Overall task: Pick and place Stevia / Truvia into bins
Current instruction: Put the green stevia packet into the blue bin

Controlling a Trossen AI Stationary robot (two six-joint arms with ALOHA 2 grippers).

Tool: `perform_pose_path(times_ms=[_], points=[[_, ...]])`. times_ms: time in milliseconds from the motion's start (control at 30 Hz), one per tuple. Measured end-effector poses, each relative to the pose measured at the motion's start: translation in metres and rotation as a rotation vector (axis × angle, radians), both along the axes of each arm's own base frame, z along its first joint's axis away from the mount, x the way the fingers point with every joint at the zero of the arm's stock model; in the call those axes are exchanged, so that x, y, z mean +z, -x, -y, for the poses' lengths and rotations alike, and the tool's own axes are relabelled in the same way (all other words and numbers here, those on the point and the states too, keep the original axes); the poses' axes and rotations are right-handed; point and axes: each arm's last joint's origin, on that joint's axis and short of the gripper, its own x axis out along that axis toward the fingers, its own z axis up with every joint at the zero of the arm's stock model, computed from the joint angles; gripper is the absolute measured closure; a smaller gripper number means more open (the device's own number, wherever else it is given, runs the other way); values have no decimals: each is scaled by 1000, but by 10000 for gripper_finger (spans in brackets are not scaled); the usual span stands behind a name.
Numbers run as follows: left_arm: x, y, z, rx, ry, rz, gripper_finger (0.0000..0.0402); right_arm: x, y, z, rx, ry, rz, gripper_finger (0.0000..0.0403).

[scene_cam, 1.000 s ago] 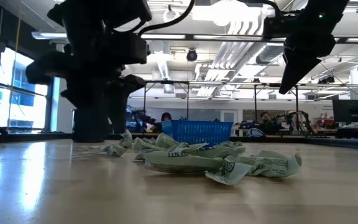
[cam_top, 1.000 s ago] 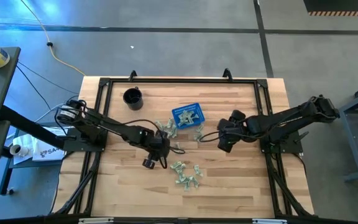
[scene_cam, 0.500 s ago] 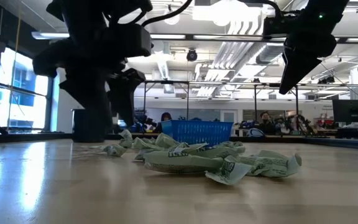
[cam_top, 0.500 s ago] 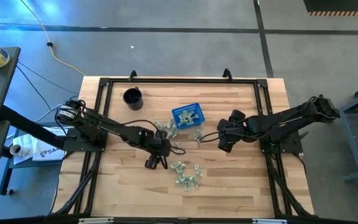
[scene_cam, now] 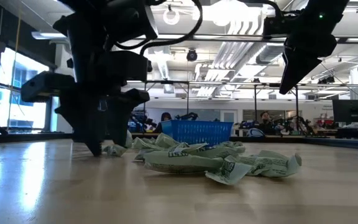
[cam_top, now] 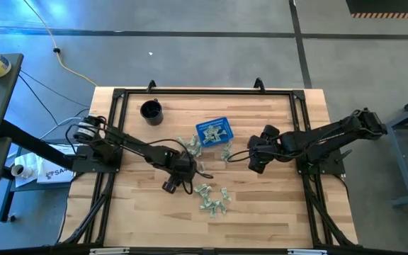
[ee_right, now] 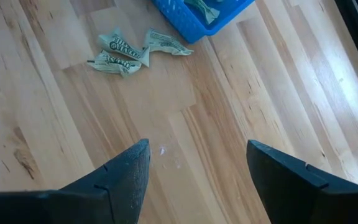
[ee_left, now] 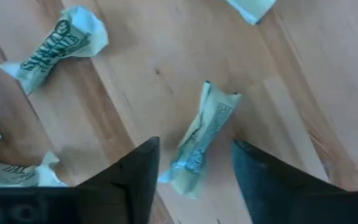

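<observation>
A wooden bench seen from above. At the left, the left end effector is low over the wood, fingers spread on either side of one crumpled green packet. More packets lie scattered just right of it. Behind them sits a blue basket with packets inside. At the right, the right end effector hangs above bare wood, fingers spread, holding nothing.
</observation>
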Motion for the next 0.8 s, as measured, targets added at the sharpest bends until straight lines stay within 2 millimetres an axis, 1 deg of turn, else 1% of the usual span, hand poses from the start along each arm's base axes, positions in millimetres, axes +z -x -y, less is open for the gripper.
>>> perform_pose_path(times_ms=[100,267,333,400,467,533,600,667,700,733,800], points=[[0,0,0,-1,-2,-2,227,0,0,0,-2,-1,2,146],[-1,1,0,10,1,-15,335,0,0,0,-4,-2,2,146],[1,2,0,29,2,-41,373,0,0,0,-3,-2,2,146],[6,3,0,50,-1,-107,382,0,0,0,-4,-2,2,146],[17,0,0,71,-8,-142,374,0,0,0,-4,-2,3,146],[36,-9,-2,91,-38,-127,358,0,0,0,-5,1,3,146],[57,-18,-9,115,-73,-105,350,0,0,0,-6,7,4,146],[79,-31,-21,145,-113,-22,355,0,0,0,-6,11,5,146],[88,-37,-31,168,-129,21,363,0,0,0,-7,13,5,146],[95,-43,-42,193,-140,59,371,0,0,0,-7,13,5,146],[104,-50,-71,236,-150,117,382,0,0,0,-10,5,4,146]])
